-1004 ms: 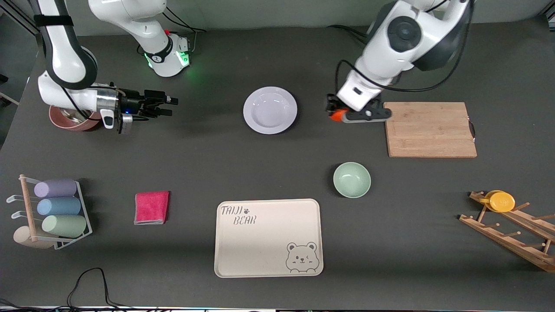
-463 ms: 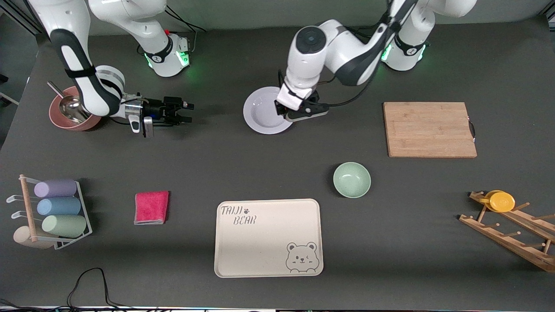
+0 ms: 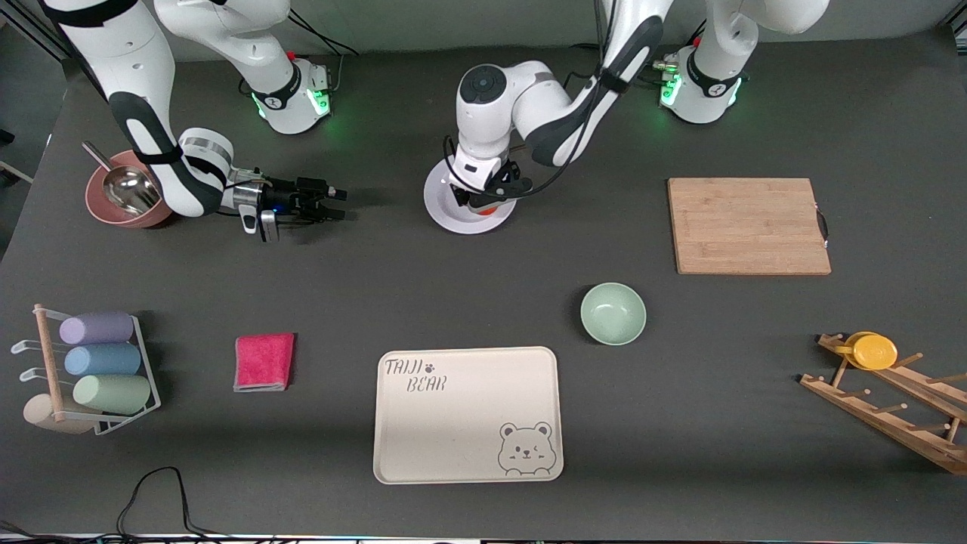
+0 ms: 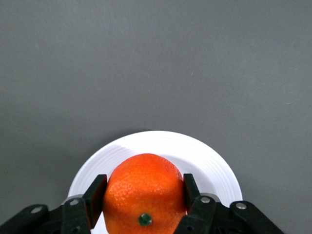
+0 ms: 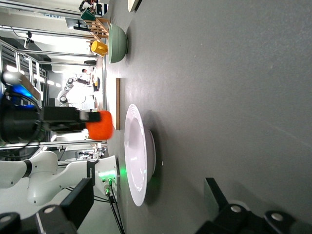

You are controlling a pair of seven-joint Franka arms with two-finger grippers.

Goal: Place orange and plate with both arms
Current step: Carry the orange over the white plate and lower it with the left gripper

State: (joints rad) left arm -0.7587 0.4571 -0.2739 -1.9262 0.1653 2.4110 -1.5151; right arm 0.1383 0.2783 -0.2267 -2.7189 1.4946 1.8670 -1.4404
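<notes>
The left gripper [image 3: 483,202] clamps the orange [image 4: 143,194] over the plate [image 3: 446,213], hiding most of it. The right gripper [image 3: 332,204] waits, fingers spread, near the table's right-arm edge.

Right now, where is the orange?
The orange is held in the left gripper, just above the plate, not yet resting on it. The right wrist view shows it apart from the plate.

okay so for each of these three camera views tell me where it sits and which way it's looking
Front view: high across the table, facing both arms' bases; right gripper open, waiting beside the plate.
Left wrist view: on the left arm, looking down past its fingers gripping the orange.
Right wrist view: low, looking sideways at the plate's edge.
All three share plate and orange.
</notes>
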